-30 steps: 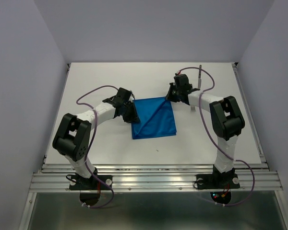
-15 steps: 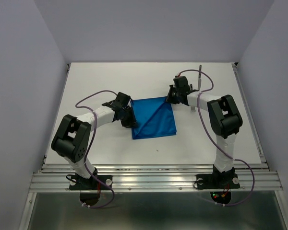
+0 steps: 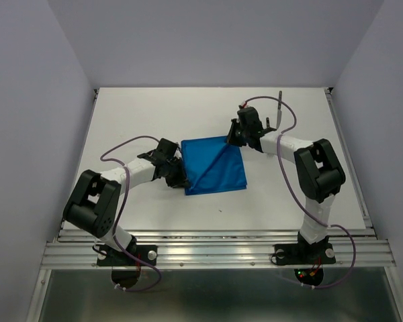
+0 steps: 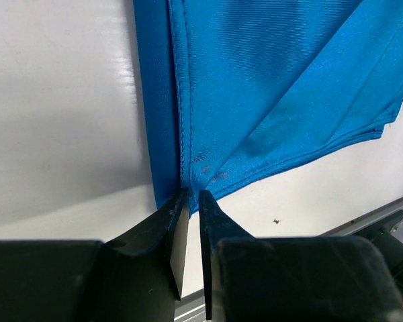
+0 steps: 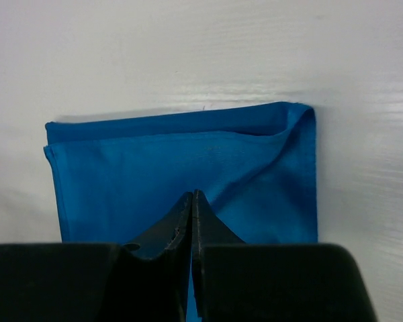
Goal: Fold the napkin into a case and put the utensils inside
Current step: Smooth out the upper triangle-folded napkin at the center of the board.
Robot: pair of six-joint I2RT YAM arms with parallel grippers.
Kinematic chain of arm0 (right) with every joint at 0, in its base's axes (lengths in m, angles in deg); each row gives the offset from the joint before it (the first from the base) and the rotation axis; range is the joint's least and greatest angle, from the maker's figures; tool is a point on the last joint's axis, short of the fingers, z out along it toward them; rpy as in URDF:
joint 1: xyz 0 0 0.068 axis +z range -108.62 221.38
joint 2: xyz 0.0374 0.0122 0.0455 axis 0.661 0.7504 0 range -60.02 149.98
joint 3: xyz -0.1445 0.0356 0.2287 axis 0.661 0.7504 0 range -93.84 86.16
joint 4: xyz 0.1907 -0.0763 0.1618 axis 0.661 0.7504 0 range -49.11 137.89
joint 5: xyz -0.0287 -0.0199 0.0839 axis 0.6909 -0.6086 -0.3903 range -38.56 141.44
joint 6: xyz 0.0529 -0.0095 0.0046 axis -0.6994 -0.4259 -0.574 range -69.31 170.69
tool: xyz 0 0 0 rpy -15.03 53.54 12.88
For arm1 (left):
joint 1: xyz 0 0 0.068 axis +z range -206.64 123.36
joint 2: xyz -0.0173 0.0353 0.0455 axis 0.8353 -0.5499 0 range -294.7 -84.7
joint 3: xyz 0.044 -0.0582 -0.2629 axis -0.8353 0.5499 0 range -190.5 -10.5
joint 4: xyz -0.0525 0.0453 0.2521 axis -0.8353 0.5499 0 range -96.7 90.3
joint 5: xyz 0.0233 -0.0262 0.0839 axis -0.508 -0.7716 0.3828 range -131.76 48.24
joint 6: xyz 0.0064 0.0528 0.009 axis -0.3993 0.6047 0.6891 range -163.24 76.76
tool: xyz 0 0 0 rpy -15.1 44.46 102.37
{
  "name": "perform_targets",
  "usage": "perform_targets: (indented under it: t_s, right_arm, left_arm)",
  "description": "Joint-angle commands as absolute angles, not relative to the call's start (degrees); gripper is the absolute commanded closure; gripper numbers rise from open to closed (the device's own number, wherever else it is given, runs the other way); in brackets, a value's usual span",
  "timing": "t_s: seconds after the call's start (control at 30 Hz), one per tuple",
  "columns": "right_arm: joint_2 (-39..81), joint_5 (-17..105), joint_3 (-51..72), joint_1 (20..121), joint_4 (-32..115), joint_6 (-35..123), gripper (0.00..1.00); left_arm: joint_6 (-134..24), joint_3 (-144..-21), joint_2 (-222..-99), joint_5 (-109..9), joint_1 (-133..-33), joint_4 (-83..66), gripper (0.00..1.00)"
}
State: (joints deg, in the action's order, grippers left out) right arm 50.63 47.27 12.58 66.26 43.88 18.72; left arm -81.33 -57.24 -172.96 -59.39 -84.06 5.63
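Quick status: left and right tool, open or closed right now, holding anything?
Left tool: nearly closed, holding nothing, tips at a corner of the napkin.
Right tool: closed, holding nothing, tips over the napkin.

A white tabletop [image 3: 161,107] is seen, glossy enough for soft reflections to be made out on it in the wrist views. A small dark speck [image 3: 220,210] is found on it toward the near edge. The surface is enclosed on three sides by plain pale lavender walls [image 3: 215,40]. Along the near edge, ribbed aluminium rails [image 3: 215,249] are laid crosswise, and a narrower metal rail [image 3: 350,161] is run along the right side. Below the rails a dull grey panel [image 3: 215,295] is visible.
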Motion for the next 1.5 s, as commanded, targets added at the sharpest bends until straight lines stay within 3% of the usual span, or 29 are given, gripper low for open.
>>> perform_targets:
  t_s: [0.0,0.27,0.67,1.1,1.47]
  right_arm:
    - [52.39,46.87,12.33,67.83,42.39,18.09,0.94]
    - [57.31,49.59,9.69,67.83,45.02,18.87,0.94]
    - [49.76,49.15,12.06,71.60,44.76,19.40,0.94]
    - [54.68,48.63,13.83,74.34,44.14,17.64,0.96]
    - [46.60,50.47,16.28,79.60,44.15,17.21,0.94]
  left_arm:
    - [-81.92,-55.94,-173.11,-60.22,-84.41,3.23,0.76]
    - [-82.01,-56.99,-173.91,-58.46,-84.42,3.93,0.77]
    - [-81.65,-60.16,-170.92,-56.53,-84.33,7.27,0.77]
    - [-81.65,-60.95,-169.42,-56.09,-83.54,8.32,0.77]
    - [-81.30,-62.18,-166.00,-55.91,-79.85,9.82,0.77]
